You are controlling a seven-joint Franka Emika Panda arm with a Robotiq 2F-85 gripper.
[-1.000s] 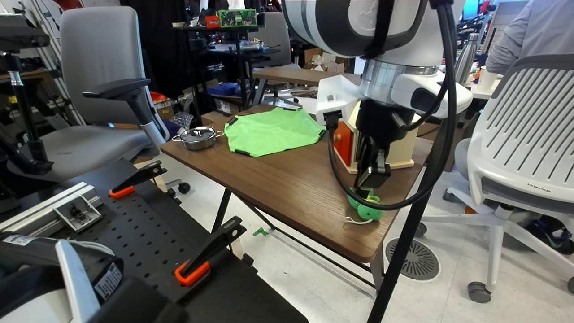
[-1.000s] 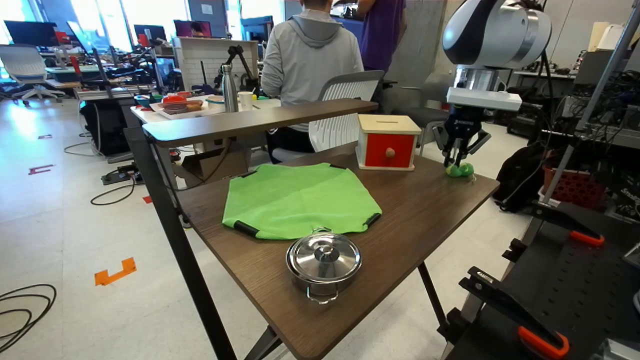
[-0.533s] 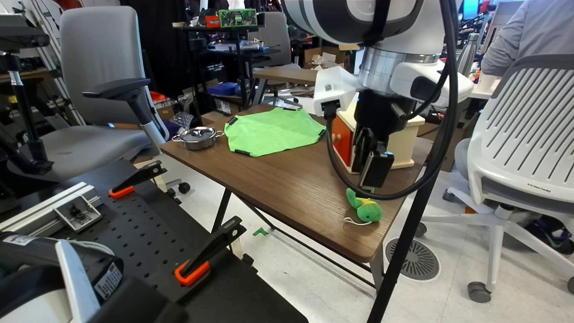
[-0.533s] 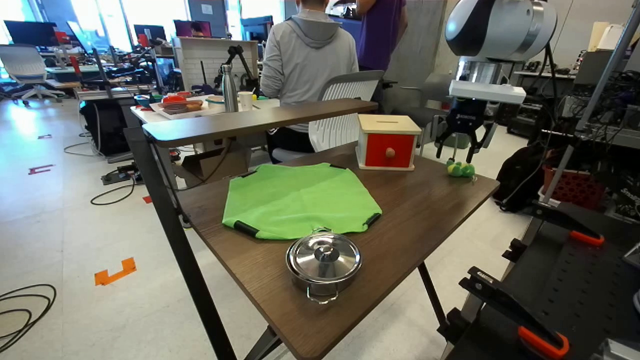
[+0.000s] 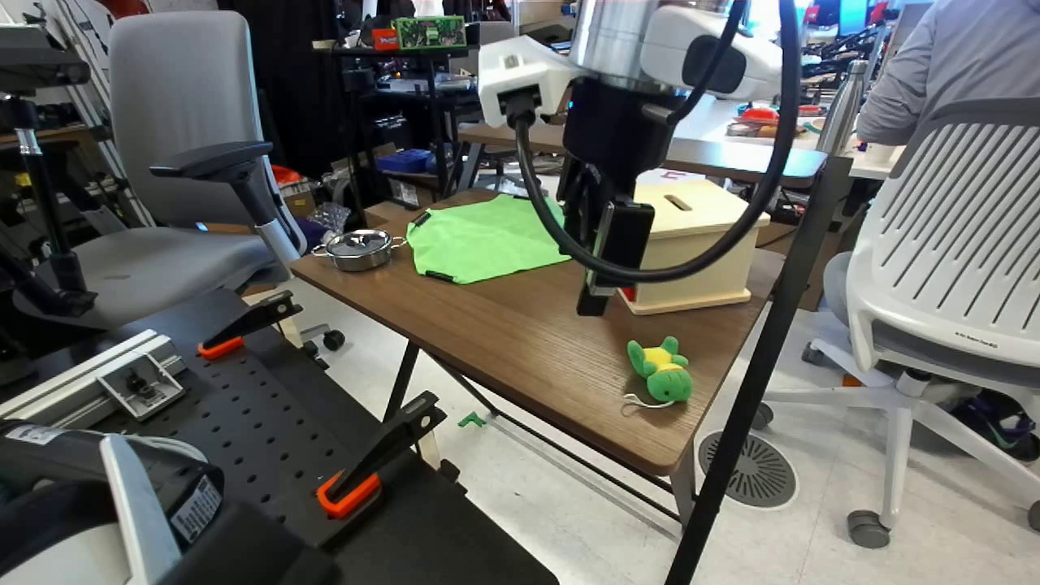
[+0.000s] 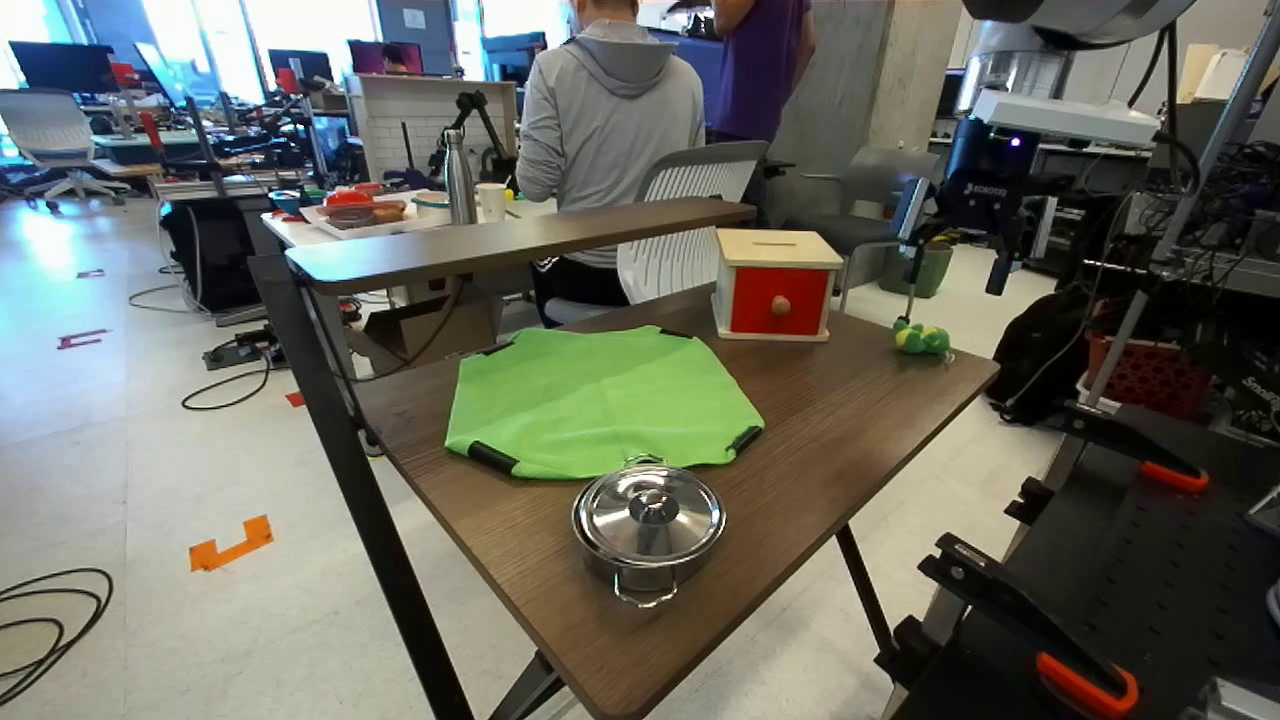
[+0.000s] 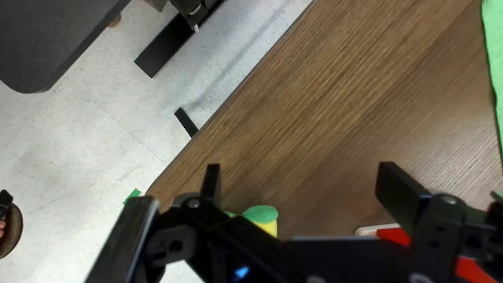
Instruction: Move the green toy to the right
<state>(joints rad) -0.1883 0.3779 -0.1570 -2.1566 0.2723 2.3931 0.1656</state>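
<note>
Green and yellow, the soft toy point(image 5: 660, 371) lies near one corner of the brown table point(image 5: 504, 325), apart from the wooden box point(image 6: 775, 285), a white string point(image 5: 648, 405) trailing from it. What differs from a second ago is the gripper point(image 6: 955, 280): no longer down at the toy and narrow about it, it hangs higher and off to one side, clear of it in both exterior views. Its fingers point(image 7: 397, 188) stand wide with nothing between them; the wrist view shows only part of the toy, peeking past the gripper's body. Since the toy keeps its place as the gripper lifts away, I read this as a release and retreat. If this end of the table is the right that is meant, the job is probably done; its starting spot is not shown, so how far it counts as moved I cannot judge.
</note>
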